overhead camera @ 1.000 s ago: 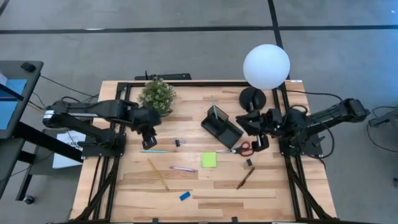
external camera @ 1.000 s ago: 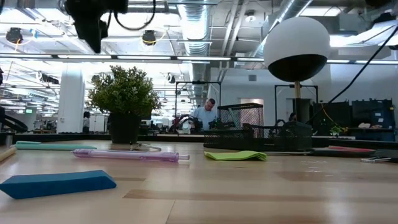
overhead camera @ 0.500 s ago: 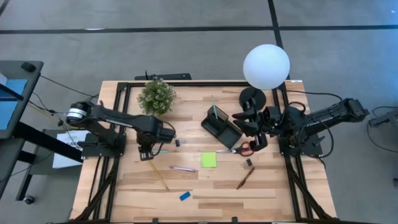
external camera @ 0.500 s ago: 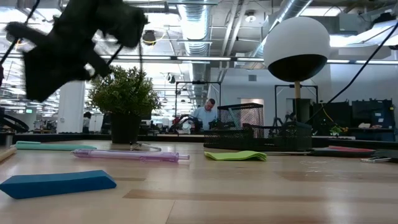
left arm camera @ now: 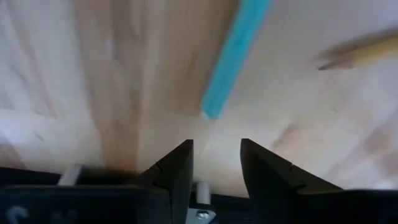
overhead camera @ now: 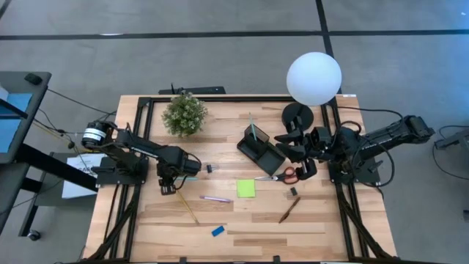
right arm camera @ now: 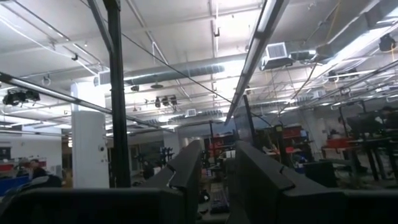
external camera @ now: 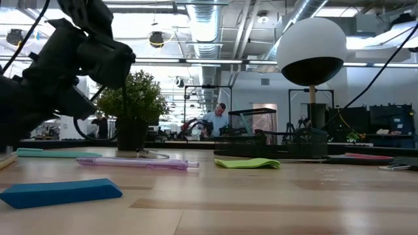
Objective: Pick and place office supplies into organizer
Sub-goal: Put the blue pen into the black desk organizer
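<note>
My left gripper points down close over the table, open, with the teal pen's end just past its fingertips and clear of them. The yellow pencil lies near it; its tip shows in the left wrist view. The pink pen, lime sticky pad, blue eraser, brown pen, red scissors and two black clips lie flat on the table. The black organizer stands at centre. My right gripper hangs raised beside the organizer, open, with nothing between its fingers.
A potted plant stands at the far left. A lamp with a white globe and a round black base stands at the far right. Black frame rails run along both table sides. Bare wood lies near the front edge.
My left gripper has come down from well above the table and toward the near edge, tipping over until it points steeply down at the teal pen's end. The things on the table lie where they were.
</note>
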Available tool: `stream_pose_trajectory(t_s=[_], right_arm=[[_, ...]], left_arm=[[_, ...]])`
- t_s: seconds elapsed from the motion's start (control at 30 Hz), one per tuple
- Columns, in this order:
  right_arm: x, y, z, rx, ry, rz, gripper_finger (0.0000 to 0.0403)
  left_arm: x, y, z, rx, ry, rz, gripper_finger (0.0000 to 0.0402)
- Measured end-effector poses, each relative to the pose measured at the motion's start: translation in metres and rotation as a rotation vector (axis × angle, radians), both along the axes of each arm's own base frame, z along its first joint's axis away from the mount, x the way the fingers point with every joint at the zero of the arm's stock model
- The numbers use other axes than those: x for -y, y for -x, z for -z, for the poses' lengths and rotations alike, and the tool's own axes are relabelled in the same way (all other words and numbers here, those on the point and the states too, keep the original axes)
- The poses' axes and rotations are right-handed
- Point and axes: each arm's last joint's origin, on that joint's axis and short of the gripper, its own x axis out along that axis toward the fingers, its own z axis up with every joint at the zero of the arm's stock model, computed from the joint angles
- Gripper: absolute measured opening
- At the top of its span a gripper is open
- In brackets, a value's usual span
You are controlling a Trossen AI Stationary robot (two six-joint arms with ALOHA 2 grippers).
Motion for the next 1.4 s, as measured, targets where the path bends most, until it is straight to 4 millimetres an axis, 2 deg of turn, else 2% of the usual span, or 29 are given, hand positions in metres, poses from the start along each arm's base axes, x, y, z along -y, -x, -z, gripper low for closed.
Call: stream_pose_trajectory(t_s=[0.17, 0.63, 0.83, 1.1, 1.4], right_arm=[[0.003, -0.001, 0.000, 0.000, -0.001, 0.013, 0.0093], [0.003, -0.001, 0.000, 0.000, -0.001, 0.013, 0.0093], [0.003, -0.001, 0.000, -0.001, -0.001, 0.013, 0.0093], [0.003, -0.001, 0.000, 0.000, 0.000, 0.013, 0.0093], [0.003, -0.001, 0.000, -0.001, 0.000, 0.013, 0.0093]], left_arm=[[0.000, -0.005, 0.003, 0.070, -0.016, 0.018, 0.0118], [-0.001, -0.003, 0.003, 0.050, -0.044, 0.031, 0.0099], [-0.002, -0.005, 0.010, 0.117, -0.040, 0.054, 0.0098], [-0.002, 0.008, 0.015, 0.035, -0.035, 0.045, 0.0098], [-0.002, 0.011, 0.015, 0.004, -0.026, 0.042, 0.0097]])
